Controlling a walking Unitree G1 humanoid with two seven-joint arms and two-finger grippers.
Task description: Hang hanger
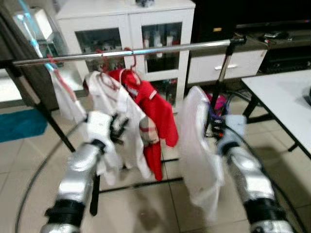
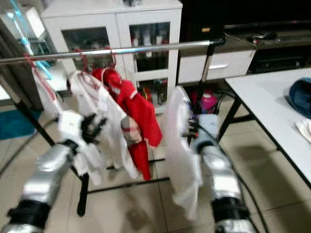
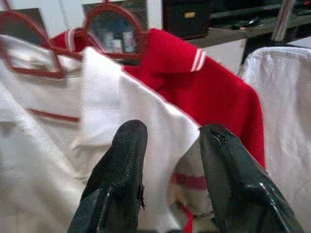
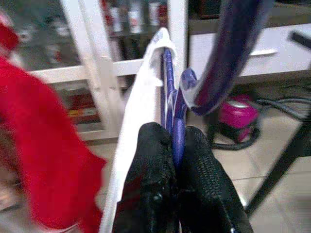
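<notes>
A chrome clothes rail (image 1: 146, 50) spans the scene at chest height. On it hang a white shirt (image 1: 109, 102) and a red shirt (image 1: 158, 114), both on red hangers (image 3: 114, 9). My right gripper (image 4: 172, 145) is shut on a purple hanger (image 4: 175, 104) that carries a white garment (image 1: 197, 145), held below the rail and to the right of the red shirt. My left gripper (image 3: 167, 141) is open, its fingers (image 1: 118, 127) right at the hanging white shirt.
A white glass-door cabinet (image 1: 129, 29) stands behind the rail. A white table (image 1: 286, 104) sits to the right, with a blue object (image 2: 301, 97) on it. The rack's black legs (image 1: 95, 194) and a cable cross the tiled floor. A pink item (image 4: 238, 111) lies low behind.
</notes>
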